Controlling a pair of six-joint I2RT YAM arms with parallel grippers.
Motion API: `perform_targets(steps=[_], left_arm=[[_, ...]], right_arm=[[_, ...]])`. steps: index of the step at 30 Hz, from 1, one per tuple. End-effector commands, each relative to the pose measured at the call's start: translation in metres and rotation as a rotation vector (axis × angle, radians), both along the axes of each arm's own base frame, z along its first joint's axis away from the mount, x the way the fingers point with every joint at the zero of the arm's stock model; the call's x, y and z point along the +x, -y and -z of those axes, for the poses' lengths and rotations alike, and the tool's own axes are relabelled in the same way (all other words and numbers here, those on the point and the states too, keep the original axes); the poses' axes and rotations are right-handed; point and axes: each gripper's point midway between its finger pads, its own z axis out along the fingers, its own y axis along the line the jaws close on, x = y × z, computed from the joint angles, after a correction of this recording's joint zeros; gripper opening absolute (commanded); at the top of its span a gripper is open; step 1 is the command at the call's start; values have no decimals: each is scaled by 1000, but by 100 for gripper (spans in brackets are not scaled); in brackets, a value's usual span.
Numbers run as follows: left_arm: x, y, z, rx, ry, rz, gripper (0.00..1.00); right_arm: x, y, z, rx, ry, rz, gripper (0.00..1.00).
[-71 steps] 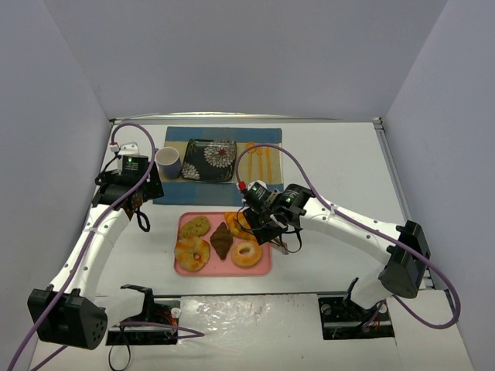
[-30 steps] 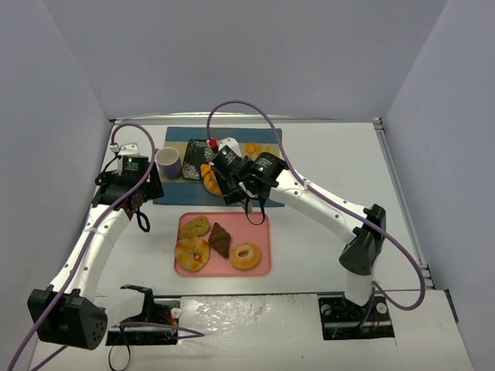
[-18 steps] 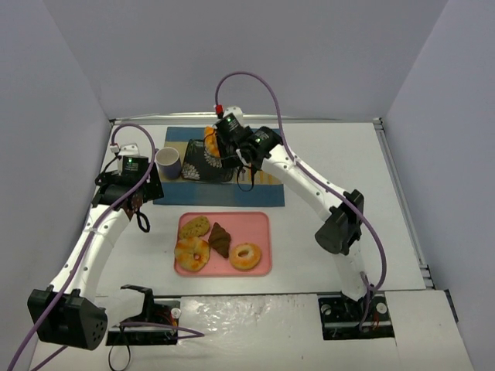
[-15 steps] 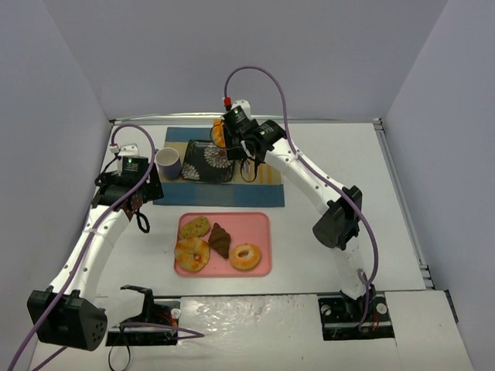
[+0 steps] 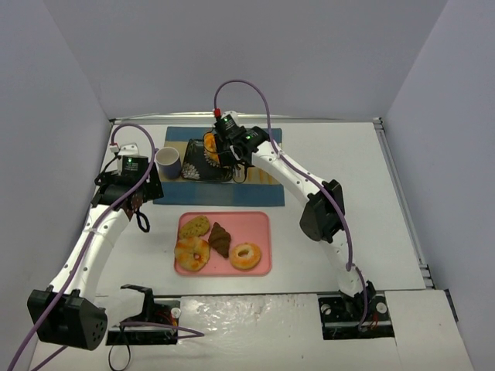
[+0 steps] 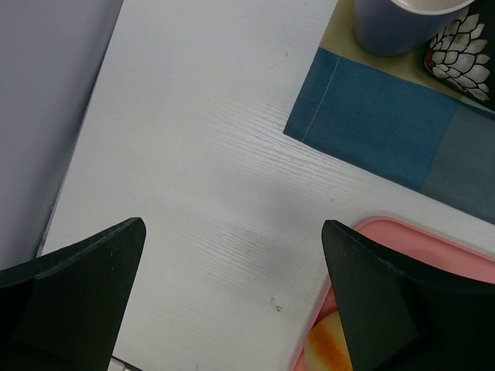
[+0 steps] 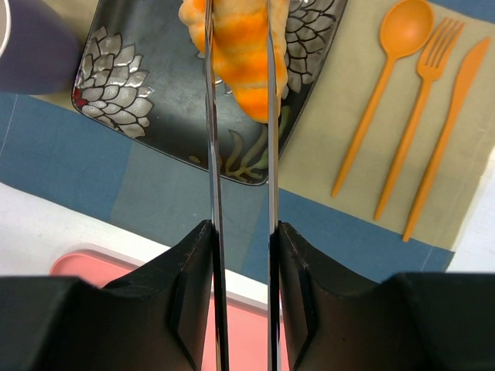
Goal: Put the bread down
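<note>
Bread (image 7: 241, 73): golden-orange croissant with ridged stripes, clamped between the two long fingers of the right gripper (image 7: 240, 23), which press on both its flanks. Its near end pokes out below the fingers' grip.

Directly beneath the gripper: a dark plate (image 7: 139, 100) with a white flower pattern. The bread is over the half of the plate nearer the cutlery, close to that rim. Whether it touches the plate yet cannot be told from either view.

Under the plate: a blue and tan placemat (image 7: 116, 178).

To the gripper's right, on the tan strip: an orange spoon (image 7: 383, 100), fork (image 7: 421, 116) and knife (image 7: 452, 131), lying side by side, apart from the plate.

To the gripper's left, beyond the plate: a purple cup (image 5: 168, 162).

Behind the gripper, toward the arm bases: a pink tray (image 5: 259, 224) holding two ring donuts, a dark brown pastry and a greenish one.

Left gripper (image 6: 232, 294): jaws spread wide, nothing between them, well apart from the plate, over bare table near the tray's corner.

Status, as judged: pick-up and carry look complete. Remaining are the final lowering onto the plate, release, and withdrawal.
</note>
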Motion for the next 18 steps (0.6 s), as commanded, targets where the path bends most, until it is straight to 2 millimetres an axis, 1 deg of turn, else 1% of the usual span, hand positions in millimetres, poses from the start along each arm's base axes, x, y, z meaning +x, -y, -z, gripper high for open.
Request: perform_targets(steps=[1, 5, 8, 9, 13, 18], left_arm=[[2, -6, -23, 12, 72, -28, 97], [3, -7, -24, 17, 74, -28, 97], [3, -7, -25, 20, 73, -27, 97], [3, -7, -25, 20, 72, -27, 97], [2, -7, -23, 21, 68, -27, 97], [2, -7, -22, 21, 65, -27, 97]], right_arm=[[13, -13, -31, 75, 92, -10, 0], [9, -19, -15, 80, 55, -30, 0], [8, -20, -11, 77, 46, -30, 0], [7, -20, -11, 78, 47, -31, 2], [6, -19, -15, 74, 56, -34, 18], [4, -17, -14, 66, 54, -36, 29]])
